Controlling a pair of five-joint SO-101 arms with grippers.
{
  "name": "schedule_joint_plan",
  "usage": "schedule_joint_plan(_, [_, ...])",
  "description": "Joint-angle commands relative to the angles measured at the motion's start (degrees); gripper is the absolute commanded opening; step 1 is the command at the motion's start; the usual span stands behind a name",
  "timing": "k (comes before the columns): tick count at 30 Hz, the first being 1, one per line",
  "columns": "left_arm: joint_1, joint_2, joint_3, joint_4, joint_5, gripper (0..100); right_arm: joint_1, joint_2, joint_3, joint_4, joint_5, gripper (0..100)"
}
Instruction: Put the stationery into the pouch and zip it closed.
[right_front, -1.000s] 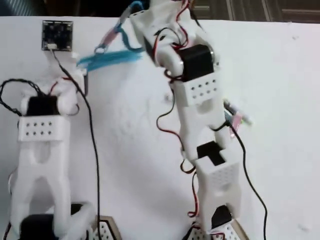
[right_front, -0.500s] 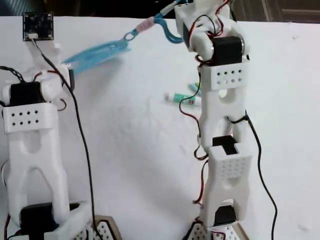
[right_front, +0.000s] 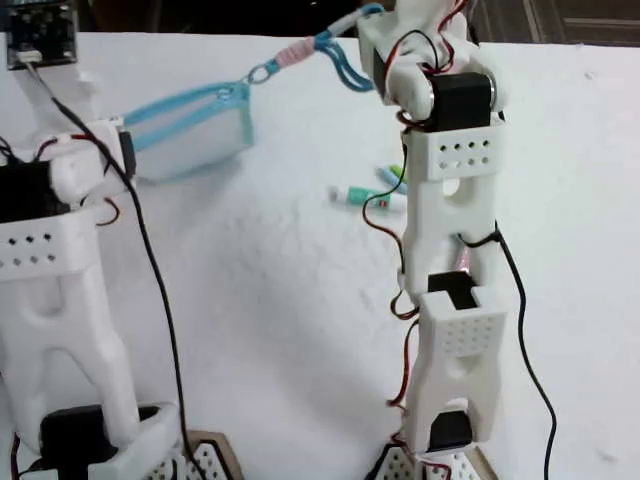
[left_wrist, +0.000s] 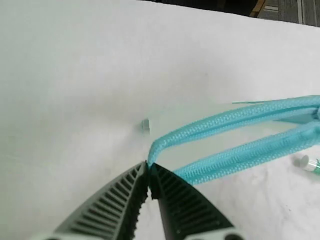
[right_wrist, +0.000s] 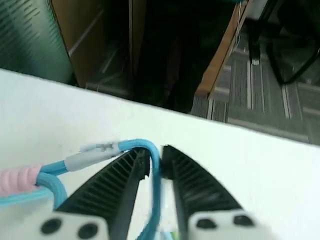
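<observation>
Two grippers by my count: the left gripper (left_wrist: 148, 172) and the right gripper (right_wrist: 159, 160). One teal-zippered pouch (right_front: 195, 135), one blue strap (right_wrist: 155, 180), one marker pen (right_front: 362, 196) and a second pen (right_front: 390, 177), one table (right_front: 280, 300).

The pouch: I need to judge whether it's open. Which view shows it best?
The high view takes in the whole pouch, end to end. The left wrist view shows its parted zipper tapes pinched at one end by the left hand; the right wrist view shows its strap in the right hand.
</observation>
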Motion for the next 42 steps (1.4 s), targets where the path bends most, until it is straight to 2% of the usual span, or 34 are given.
schedule_joint_plan(1, [-0.48,-0.04,-7.30,7.12,2.46,2,-1.01,-5.23,-2.55,7.34,-0.26,22.8])
schedule_joint_plan(4, [-0.57,-0.04,-13.19,12.40,3.96,2,-1.54,-7.96,-2.55,13.23,-0.26,36.7])
schedule_joint_plan(6, [-0.66,-0.31,-16.26,13.19,4.31,2,-1.71,-10.07,-2.55,16.48,-0.26,41.6])
schedule_joint_plan(13, [-0.92,-0.57,-17.05,13.27,7.38,2,1.10,-17.54,-1.85,18.33,-0.26,42.1])
schedule_joint_plan(16, [-0.92,-1.10,-15.38,13.27,7.74,2,3.74,-19.12,2.55,18.42,-0.26,37.2])
schedule_joint_plan(22, [-0.75,-5.14,-14.15,13.27,8.26,2,6.46,-22.11,23.38,18.33,0.97,16.1])
schedule_joint_plan(25, [-0.84,-7.96,-14.07,13.27,8.18,2,5.85,-22.55,36.04,18.33,11.43,12.3])
schedule_joint_plan(29, [0.57,-13.14,-14.07,13.27,8.18,2,4.00,-22.37,46.95,17.36,35.78,15.4])
schedule_joint_plan(32, [2.86,-16.31,-14.07,13.19,8.18,2,3.03,-21.41,48.09,10.86,49.67,16.0])
schedule_joint_plan(34, [3.82,-17.01,-14.07,13.10,8.26,2,2.86,-18.86,48.44,9.63,53.01,15.9])
schedule_joint_plan(42, [3.91,-13.32,-13.27,11.25,9.23,2,0.57,-2.15,42.55,9.80,55.30,23.0])
